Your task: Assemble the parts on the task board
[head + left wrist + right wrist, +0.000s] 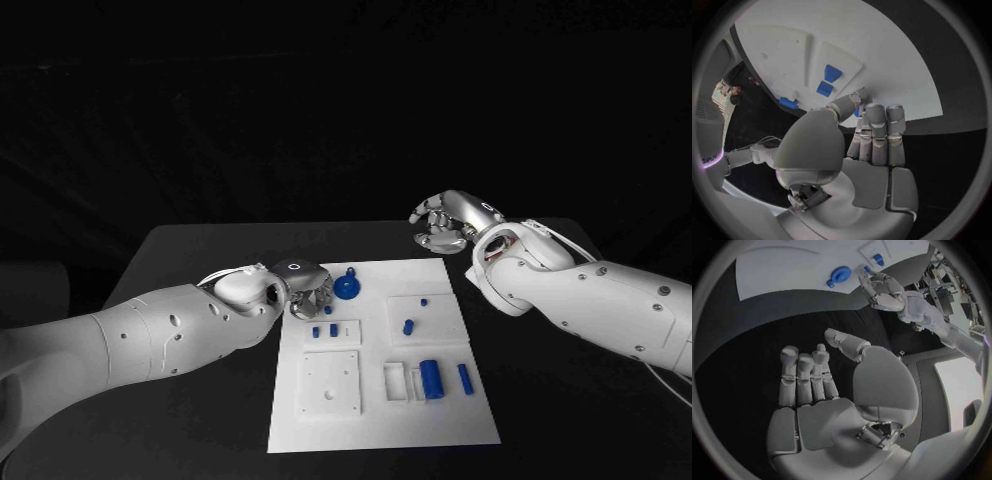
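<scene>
Black tabletop carries the white task board [378, 420], a flat matte plate with moulded recesses. At its left edge the left hand [300, 287] hovers with fingers curled and mostly closed, holding nothing, just beside a round glossy blue part [349, 288]. A clean pick probably wants fingers settled around that knob. Small blue parts [430, 377] lie mid-board. Off the far right corner, the right hand [444, 222] hangs empty, fingers loosely spread.

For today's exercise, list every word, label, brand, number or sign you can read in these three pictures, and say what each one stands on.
None can be read.
The task board is plain white, and its blue parts carry no marks.
The left hand and right hand show bare silver with no lettering.
The white arms show small dark dots, not writing.
</scene>
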Controlling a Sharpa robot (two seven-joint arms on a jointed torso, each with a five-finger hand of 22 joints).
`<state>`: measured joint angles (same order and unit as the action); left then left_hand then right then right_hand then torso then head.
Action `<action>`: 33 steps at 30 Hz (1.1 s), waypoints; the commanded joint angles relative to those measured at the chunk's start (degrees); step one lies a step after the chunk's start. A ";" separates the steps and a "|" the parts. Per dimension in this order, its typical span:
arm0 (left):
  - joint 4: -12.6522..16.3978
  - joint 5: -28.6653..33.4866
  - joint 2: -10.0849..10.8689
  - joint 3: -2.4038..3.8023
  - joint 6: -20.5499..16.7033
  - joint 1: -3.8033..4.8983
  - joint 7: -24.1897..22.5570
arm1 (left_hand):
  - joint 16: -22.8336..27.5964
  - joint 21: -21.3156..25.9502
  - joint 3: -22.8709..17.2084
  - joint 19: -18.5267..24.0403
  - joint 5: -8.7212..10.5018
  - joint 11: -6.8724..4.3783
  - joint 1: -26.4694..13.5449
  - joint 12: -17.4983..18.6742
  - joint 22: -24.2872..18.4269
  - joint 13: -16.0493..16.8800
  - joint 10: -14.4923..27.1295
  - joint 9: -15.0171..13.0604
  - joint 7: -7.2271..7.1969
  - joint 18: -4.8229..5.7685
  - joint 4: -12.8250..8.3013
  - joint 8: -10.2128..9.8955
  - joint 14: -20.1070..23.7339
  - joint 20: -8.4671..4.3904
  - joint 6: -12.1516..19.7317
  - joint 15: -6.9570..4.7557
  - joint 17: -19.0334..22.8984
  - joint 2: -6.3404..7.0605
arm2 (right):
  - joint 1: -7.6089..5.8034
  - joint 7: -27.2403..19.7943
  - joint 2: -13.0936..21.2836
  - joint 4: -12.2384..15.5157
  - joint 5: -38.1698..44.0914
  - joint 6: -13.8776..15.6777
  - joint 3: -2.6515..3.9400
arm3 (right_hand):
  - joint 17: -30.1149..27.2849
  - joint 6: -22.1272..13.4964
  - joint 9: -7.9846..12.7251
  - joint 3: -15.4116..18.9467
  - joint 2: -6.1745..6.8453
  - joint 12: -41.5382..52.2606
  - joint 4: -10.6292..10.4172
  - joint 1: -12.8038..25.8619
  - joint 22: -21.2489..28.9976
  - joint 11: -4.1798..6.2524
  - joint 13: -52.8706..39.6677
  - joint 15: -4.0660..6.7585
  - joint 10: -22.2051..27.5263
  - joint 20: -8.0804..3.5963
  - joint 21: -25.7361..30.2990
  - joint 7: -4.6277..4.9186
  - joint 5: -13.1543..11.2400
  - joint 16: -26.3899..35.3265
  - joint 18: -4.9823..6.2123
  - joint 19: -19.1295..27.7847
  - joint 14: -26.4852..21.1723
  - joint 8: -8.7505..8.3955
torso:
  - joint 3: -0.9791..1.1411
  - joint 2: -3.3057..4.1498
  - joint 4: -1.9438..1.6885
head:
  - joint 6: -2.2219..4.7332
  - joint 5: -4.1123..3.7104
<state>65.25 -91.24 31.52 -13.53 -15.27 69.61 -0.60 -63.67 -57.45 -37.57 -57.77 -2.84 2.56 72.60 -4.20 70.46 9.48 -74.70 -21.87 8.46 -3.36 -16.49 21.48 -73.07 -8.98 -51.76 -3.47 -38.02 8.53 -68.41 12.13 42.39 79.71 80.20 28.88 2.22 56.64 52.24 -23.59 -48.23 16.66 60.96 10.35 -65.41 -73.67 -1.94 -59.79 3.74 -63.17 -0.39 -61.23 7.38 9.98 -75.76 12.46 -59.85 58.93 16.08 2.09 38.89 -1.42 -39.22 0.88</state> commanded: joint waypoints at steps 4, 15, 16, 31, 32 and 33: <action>-0.49 0.49 0.89 0.07 -1.30 -0.10 0.20 | 0.37 0.11 -0.15 0.31 -0.21 0.88 0.61 0.28 0.12 -0.06 1.25 0.08 -0.08 -4.03 -0.06 -0.28 0.00 0.14 0.67 0.35 0.06 0.61 | -0.01 -1.24 0.48 -0.31 -0.93 -2.20 0.03 | -0.12 -0.68 0.01 0.46 0.25 0.26 0.17 -0.49 -0.09 0.00 0.14 0.15 0.58 0.15 0.22 1.01 -0.61 -0.01 2.54 0.21 -0.03 0.42 | 0.01 0.01 0.07 | 0.15 0.14; 0.15 17.84 4.84 4.71 -3.09 0.04 -2.39 | 0.59 0.30 -0.12 0.59 -0.16 0.84 -0.10 -0.15 0.14 0.16 0.71 0.08 0.13 -3.95 0.44 -0.14 0.31 0.39 0.71 0.34 0.13 1.34 | -0.03 -10.80 2.14 -2.07 -10.96 -9.11 0.00 | -5.04 -0.20 -0.66 2.18 -0.90 -5.91 1.32 0.07 1.39 -0.16 5.67 -0.68 5.06 2.53 4.89 1.17 -2.87 5.94 2.51 4.88 -3.85 1.36 | 0.03 -0.05 0.01 | 0.95 -1.46; 0.53 21.58 5.34 5.11 -3.13 0.18 -2.71 | 0.59 0.32 -0.09 0.61 -0.15 0.83 -0.22 -0.17 0.14 0.18 0.68 0.08 0.14 -3.94 0.50 -0.13 0.31 0.39 0.72 0.33 0.14 1.35 | -0.03 -11.31 2.30 -2.22 -11.39 -9.67 0.00 | -5.77 -0.28 -0.72 2.56 -1.07 -7.19 1.46 0.16 1.48 -0.31 6.86 -0.86 5.64 2.84 5.27 1.21 -3.07 6.52 2.54 5.16 -4.13 1.41 | 0.04 -0.06 0.03 | 1.01 -1.90; 6.09 70.82 10.35 6.26 2.98 2.36 -14.48 | 2.08 1.29 3.03 1.82 -0.16 1.01 -6.35 -0.12 -0.09 0.36 0.98 -0.02 0.32 -3.55 2.89 0.27 1.89 0.61 0.96 0.53 0.77 1.06 | -0.02 -12.32 3.58 -2.19 6.02 -16.95 -1.42 | -12.39 -0.54 -1.26 5.32 -3.86 -42.46 2.77 -0.19 2.45 -2.96 38.16 -2.39 1.64 -0.32 4.97 1.94 -2.84 6.39 2.54 -2.95 3.46 2.81 | 0.00 -0.13 0.10 | 1.26 -3.77; 6.28 72.32 10.40 6.26 3.53 2.36 -14.87 | 2.46 1.57 3.52 2.17 -0.17 1.01 -6.71 -0.15 -0.18 0.39 0.98 -0.06 0.26 -3.52 2.80 0.36 2.18 0.63 0.93 0.54 0.94 0.81 | -0.02 -12.16 3.62 -2.05 7.39 -17.17 -1.58 | -12.54 -0.33 -1.29 5.49 -3.78 -43.34 2.83 -0.15 2.49 -2.99 38.81 -2.36 1.18 -0.60 4.87 1.85 -2.79 6.33 2.54 -3.48 4.01 2.94 | -0.01 -0.16 0.09 | 1.23 -3.82; 6.60 73.82 10.48 6.26 4.16 2.35 -15.15 | 2.79 1.82 3.96 2.44 -0.16 0.98 -6.89 -0.17 -0.26 0.43 0.98 -0.09 0.22 -3.49 2.59 0.45 2.33 0.63 0.93 0.52 1.11 0.55 | -0.02 -11.88 3.65 -1.86 9.61 -17.53 -1.86 | -12.64 -0.03 -1.34 5.58 -3.82 -43.94 2.88 -0.14 2.50 -2.92 39.28 -2.29 0.65 -0.82 4.77 1.70 -2.72 6.27 2.54 -3.88 4.43 3.12 | -0.02 -0.11 0.05 | 1.22 -3.91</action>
<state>71.42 -31.13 42.01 -7.31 -15.05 71.89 -10.99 -60.99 -55.74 -33.79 -55.67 -2.84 3.47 66.05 -4.20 70.24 9.88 -73.77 -21.89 8.68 -3.35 -13.88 21.76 -71.04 -8.39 -51.14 -3.04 -36.98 9.10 -68.43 0.96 46.00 77.59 80.45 14.89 0.37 44.04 52.27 -24.90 -42.99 13.29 17.33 13.36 -65.65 -71.23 -4.87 -20.75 1.36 -62.12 -1.26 -56.12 9.40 6.94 -69.22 9.24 -63.40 63.11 19.09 2.13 38.74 -1.34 -37.97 -2.84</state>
